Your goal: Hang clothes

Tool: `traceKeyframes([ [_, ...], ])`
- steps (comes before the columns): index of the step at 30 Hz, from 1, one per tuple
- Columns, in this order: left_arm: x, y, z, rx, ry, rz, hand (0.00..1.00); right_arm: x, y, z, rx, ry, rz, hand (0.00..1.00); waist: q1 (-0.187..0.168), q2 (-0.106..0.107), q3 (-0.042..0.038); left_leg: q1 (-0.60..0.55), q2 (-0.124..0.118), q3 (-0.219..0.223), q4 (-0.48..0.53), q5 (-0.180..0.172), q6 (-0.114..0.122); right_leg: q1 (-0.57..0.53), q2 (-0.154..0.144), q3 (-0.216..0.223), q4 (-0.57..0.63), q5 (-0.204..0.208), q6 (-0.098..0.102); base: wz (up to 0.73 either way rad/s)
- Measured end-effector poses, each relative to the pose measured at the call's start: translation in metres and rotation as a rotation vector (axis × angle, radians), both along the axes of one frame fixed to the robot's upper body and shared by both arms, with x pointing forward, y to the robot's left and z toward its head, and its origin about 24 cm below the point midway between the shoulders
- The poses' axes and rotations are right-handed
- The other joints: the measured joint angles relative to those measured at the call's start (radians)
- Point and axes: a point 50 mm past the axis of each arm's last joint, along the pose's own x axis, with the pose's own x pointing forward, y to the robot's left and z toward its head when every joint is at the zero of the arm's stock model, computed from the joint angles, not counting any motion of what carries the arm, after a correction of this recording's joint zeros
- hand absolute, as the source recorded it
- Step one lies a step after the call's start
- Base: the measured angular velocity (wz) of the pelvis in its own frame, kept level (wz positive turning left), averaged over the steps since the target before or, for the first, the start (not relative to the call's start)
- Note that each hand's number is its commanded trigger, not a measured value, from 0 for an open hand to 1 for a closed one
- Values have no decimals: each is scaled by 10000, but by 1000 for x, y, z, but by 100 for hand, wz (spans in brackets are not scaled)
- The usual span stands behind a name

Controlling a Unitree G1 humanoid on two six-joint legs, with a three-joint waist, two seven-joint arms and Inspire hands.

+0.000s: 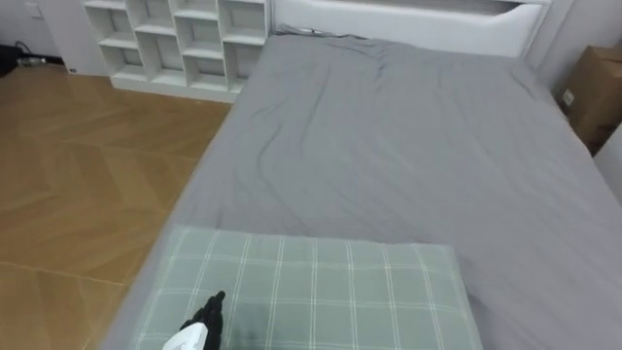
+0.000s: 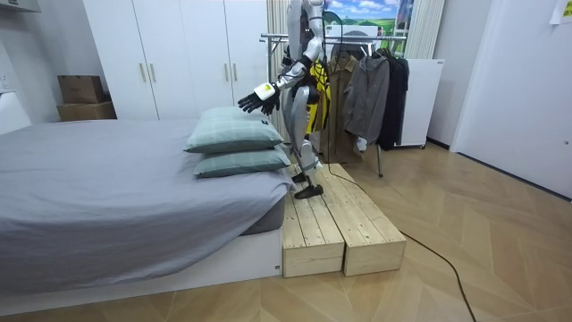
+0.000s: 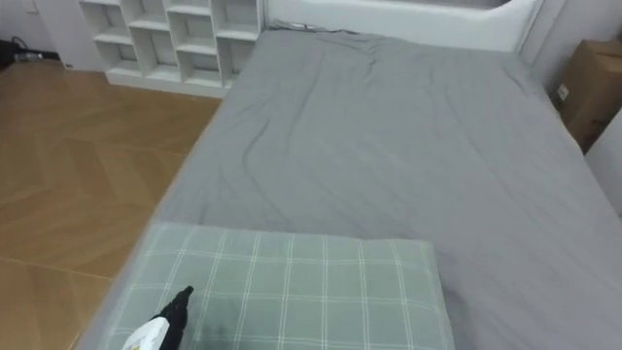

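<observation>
Green checked pillow (image 1: 321, 292) on the grey bed (image 1: 408, 146) lies below the left hand (image 1: 206, 319), whose fingers are outstretched and empty. Clothes (image 2: 365, 89) hang behind the robot.

A: Bed sheet (image 1: 408, 146), what colour?
B: Plain grey, no pattern. Headboard (image 1: 408, 24) is white.
A: Pillows?
B: Top pillow (image 1: 321, 292) is pale green w/ a white check. Lower pillow (image 2: 241, 163) is the same green.
A: Floor (image 1: 78, 175)?
B: Tan wood, herringbone. Shelf unit (image 1: 175, 44) and wardrobe (image 2: 179, 54) are both white. Cardboard box (image 1: 595, 92) is brown.
A: Clothes on the rack?
B: Jacket (image 2: 366, 94) is grey, the coat (image 2: 393, 85) next to it black, plus one yellow garment (image 2: 318, 112). Platform (image 2: 340, 224) is pale bare planks. Left hand (image 1: 209, 316) is black.
</observation>
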Motion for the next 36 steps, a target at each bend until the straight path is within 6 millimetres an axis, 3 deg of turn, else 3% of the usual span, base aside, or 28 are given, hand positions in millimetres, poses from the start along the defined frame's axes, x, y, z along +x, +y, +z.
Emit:
traceKeyframes([
  [9, -2, -4, -2, 12, 223, -177, 0, -4, -2, -1, -24, 152, -146, 0, -448, -22, -47, 266, -166, -7, -390, 119, 16, 145, -93, -107, -42, -1, -2, 3],
  [11, -1, -3, -2, 41, 168, -134, 0, -7, -2, -1, -7, 204, -189, 0, -522, -23, -104, 281, -174, -4, -393, 119, 16, 239, -81, -99, -200, 0, -2, 0],
  [14, -2, -2, -1, 99, 46, -25, 0, -14, -2, -3, 170, 363, -370, 0, -534, 19, -128, 340, -171, -3, -424, 124, 7, 312, -69, -96, -247, 8, -11, 0],
  [17, -5, 2, -2, 201, -63, 234, 0, -24, -3, -5, 362, 527, -795, 0, -515, 148, -185, 346, -158, -3, -424, 127, 1, 315, -63, -90, -269, 18, -16, 0],
  [21, -7, 10, -2, 243, -319, 904, 0, -29, -7, -5, 391, 571, -1109, 0, -469, 347, -130, 389, -156, 51, -505, 135, -11, 321, -71, -64, -308, 18, -16, -1],
  [25, -17, 19, -7, 105, -163, 1763, 0, -29, -7, -5, 422, 538, -1295, 0, -456, 380, -122, 500, -157, 51, -669, 152, -40, 383, -76, -114, -328, 17, -17, -1],
  [31, -68, 51, -28, 71, 1297, 4093, 0, -44, -15, -5, 397, 753, -2124, 0, 92, 385, -123, 790, -140, 191, -948, 180, -77, 406, -68, 69, -339, 17, -17, -9],
  [36, -135, 80, -44, 849, 3361, 6034, 0, -54, -17, -7, 383, 1164, -2305, 0, 367, 374, -109, 952, -153, 200, -1111, 180, -80, 532, -86, 17, -347, 16, -16, 0],
])
